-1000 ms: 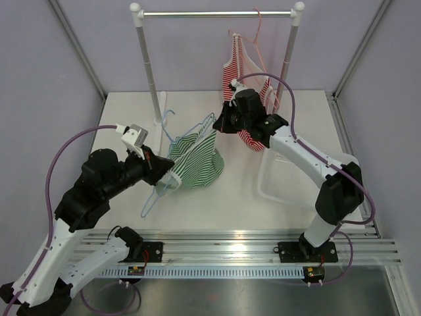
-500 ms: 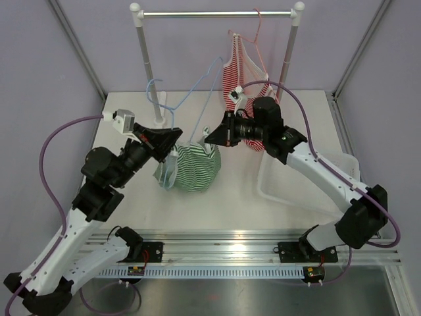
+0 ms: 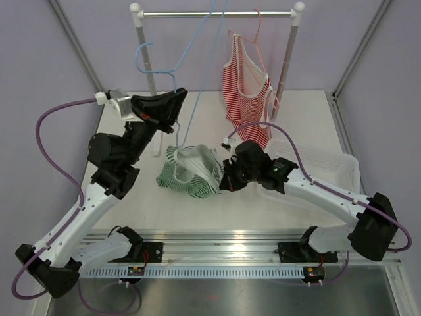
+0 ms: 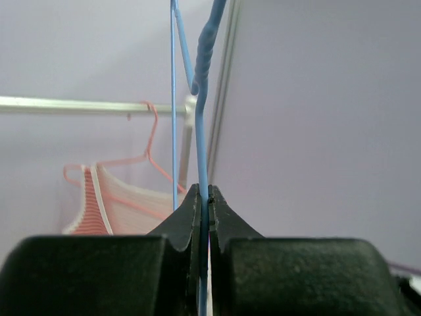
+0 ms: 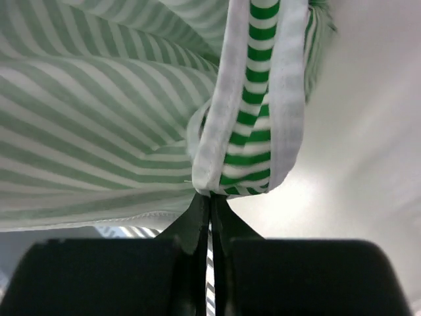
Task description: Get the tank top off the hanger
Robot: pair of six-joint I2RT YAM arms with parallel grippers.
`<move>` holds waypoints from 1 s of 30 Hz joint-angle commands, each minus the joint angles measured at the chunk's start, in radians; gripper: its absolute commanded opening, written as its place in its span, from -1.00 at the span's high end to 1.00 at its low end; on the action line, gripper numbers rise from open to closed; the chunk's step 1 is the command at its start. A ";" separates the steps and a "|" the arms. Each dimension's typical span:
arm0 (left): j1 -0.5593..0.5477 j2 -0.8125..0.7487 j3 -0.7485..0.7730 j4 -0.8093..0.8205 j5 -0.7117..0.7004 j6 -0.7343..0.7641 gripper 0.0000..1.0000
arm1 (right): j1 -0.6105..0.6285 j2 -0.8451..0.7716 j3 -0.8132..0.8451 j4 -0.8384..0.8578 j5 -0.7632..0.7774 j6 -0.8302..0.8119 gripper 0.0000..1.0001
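The green-and-white striped tank top (image 3: 191, 172) lies bunched on the white table (image 3: 125, 197). My right gripper (image 3: 222, 179) sits low at the top's right edge, shut on its white-trimmed strap (image 5: 253, 99); in the right wrist view the striped cloth (image 5: 99, 99) fills the frame above the closed jaws (image 5: 210, 197). My left gripper (image 3: 177, 99) is raised high on the left, shut on the blue wire hanger (image 3: 197, 59), and the wire (image 4: 202, 131) runs straight up from its jaws (image 4: 203, 191). One thin wire of the hanger slants down to the heap.
A red-striped tank top (image 3: 247, 89) hangs on a pink hanger (image 3: 258, 33) from the rail (image 3: 197, 13) of the white rack at the back. A clear plastic bin (image 3: 322, 161) stands at the right, just behind my right arm. The rack's left pole (image 3: 148, 72) is close to my left gripper.
My left gripper has lifted the blue hanger up and back. My right gripper has come down toward the near side with the tank top's edge, and the tank top has dropped onto the table.
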 commanded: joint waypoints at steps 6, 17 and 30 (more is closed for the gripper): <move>-0.004 0.000 0.074 0.197 -0.102 0.098 1.00 | -0.002 -0.053 -0.045 -0.106 0.321 0.031 1.00; -0.004 -0.141 0.160 -0.696 -0.421 0.006 1.00 | -0.001 -0.101 0.069 -0.005 0.089 0.006 -0.99; 0.011 0.232 0.668 -1.237 -0.447 0.034 1.00 | -0.002 -0.119 0.272 -0.257 0.413 -0.032 -0.99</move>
